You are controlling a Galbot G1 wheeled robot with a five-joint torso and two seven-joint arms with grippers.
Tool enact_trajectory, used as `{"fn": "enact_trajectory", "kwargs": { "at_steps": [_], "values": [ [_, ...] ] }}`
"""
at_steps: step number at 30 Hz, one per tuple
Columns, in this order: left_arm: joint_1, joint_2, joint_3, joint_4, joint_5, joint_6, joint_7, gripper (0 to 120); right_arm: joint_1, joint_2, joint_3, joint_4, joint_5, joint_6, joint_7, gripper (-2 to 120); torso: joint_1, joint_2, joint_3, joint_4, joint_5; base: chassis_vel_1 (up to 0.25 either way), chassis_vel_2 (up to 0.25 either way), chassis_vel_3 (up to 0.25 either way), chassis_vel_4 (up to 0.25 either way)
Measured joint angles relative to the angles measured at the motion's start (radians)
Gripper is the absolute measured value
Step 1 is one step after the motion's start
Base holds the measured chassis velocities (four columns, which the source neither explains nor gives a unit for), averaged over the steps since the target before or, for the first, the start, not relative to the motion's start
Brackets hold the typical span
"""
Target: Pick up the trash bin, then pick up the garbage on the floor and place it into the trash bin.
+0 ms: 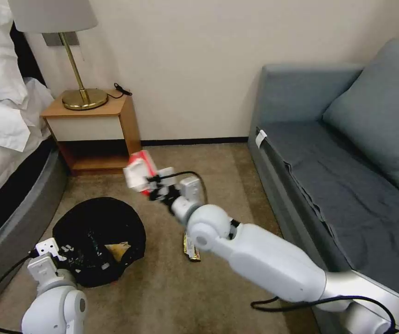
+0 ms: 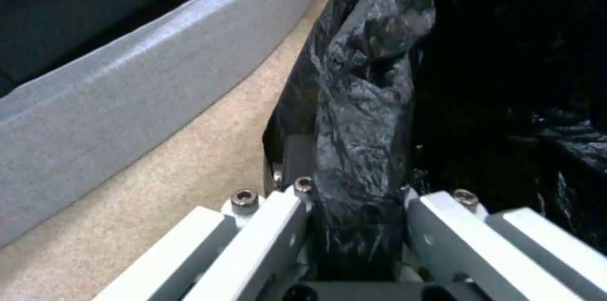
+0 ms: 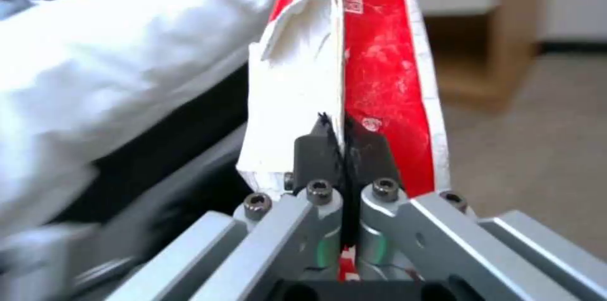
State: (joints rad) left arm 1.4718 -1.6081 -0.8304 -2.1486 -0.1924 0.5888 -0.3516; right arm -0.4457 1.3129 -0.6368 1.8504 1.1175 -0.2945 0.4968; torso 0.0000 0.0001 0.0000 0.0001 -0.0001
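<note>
From the head view, we hold the trash bin (image 1: 98,241) by its near rim with the left gripper (image 1: 62,254), low on the carpet (image 1: 162,287) between the bed (image 1: 4,153) and the sofa (image 1: 347,185). The right gripper (image 1: 155,188) carries the red-and-white wrapper (image 1: 140,172) above the floor, beyond the bin's far edge and a little toward the sofa. To finish this step well, we judge that we should bring the wrapper squarely over the dark opening before letting go, since a light crumpled piece could drift onto the rim. We should also keep the bin level. A tan paper wrapper (image 1: 118,250) already lies inside the bin, and a dark-and-gold snack bar wrapper (image 1: 191,250) lies on the carpet just under our right forearm.

In the left wrist view, our left fingers (image 2: 272,239) are clenched on a fold of the crinkled black plastic bag (image 2: 360,116) at the bin's edge. The bag is glossy and loose, so we judge the hold could slip if we jerk. The grey bed base (image 2: 126,83) runs alongside.

In the right wrist view, our right fingers (image 3: 316,154) are pinched tight on the lower edge of the wrapper, which stands up from them, red on one side, white and torn on the other. It looks thin and flimsy.
</note>
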Motion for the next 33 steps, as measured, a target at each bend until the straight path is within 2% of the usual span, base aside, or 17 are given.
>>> {"fn": "enact_trajectory", "kwargs": {
  "at_steps": [4,13,15,17,19,21,25,26,33],
  "values": [
    [0.003,0.0,-0.001,-0.013,0.0,0.001,-0.001,3,-0.005,0.035,-0.058,-0.014,0.025,0.001,0.007,0,0.0,0.0,0.0,0.0,0.0,0.0,0.0,0.0,0.0],
    [0.012,0.0,-0.001,-0.03,-0.01,0.003,-0.001,3,-0.027,0.087,-0.152,-0.12,-0.02,-0.019,0.037,2,0.0,0.0,0.0,-0.0001,-0.0001,0.0,0.0,0.0,0.0],
    [0.013,0.0,-0.001,-0.032,-0.011,0.003,-0.001,3,-0.029,0.099,-0.16,-0.157,-0.053,-0.018,0.042,12,0.0,0.0,0.0,0.0,0.0,0.0,0.0,0.0,0.0],
    [0.013,0.0,-0.001,-0.032,-0.012,0.003,-0.001,3,-0.029,0.1,-0.16,-0.164,-0.058,-0.018,0.042,16,0.0,0.0,0.0,-0.0001,0.0,0.0,0.0,0.0,0.0],
    [0.012,0.0,0.0,-0.033,-0.012,0.003,-0.001,3,-0.029,0.102,-0.159,-0.176,-0.07,-0.015,0.042,27,0.0,0.0,0.0,-0.0001,0.0,0.0,0.0,0.0,0.0],
    [0.012,0.0,0.0,-0.032,-0.013,0.003,-0.001,3,-0.029,0.102,-0.157,-0.179,-0.076,-0.012,0.042,30,0.0,0.0,0.0,-0.0001,0.0,0.0,0.0,0.0,0.0],
    [0.01,0.0,0.001,-0.031,-0.014,0.003,-0.001,3,-0.036,0.096,-0.131,-0.167,-0.103,0.0,0.047,48,0.0,0.0,0.0,0.0,0.0,0.0,0.0,0.0,0.0],
    [0.01,0.0,0.001,-0.031,-0.014,0.003,-0.001,3,-0.036,0.096,-0.131,-0.167,-0.103,0.0,0.047,48,0.0,0.0,0.0,0.0,0.0,0.0,0.0,0.0,0.0],
    [0.002,0.0,0.0,-0.025,-0.02,0.003,-0.001,3,-0.044,-0.001,-0.005,-0.035,-0.165,0.033,-0.005,76,0.0,0.0,0.0,-0.0001,0.0003,0.0,0.0,0.0,0.0]
  ]
}}
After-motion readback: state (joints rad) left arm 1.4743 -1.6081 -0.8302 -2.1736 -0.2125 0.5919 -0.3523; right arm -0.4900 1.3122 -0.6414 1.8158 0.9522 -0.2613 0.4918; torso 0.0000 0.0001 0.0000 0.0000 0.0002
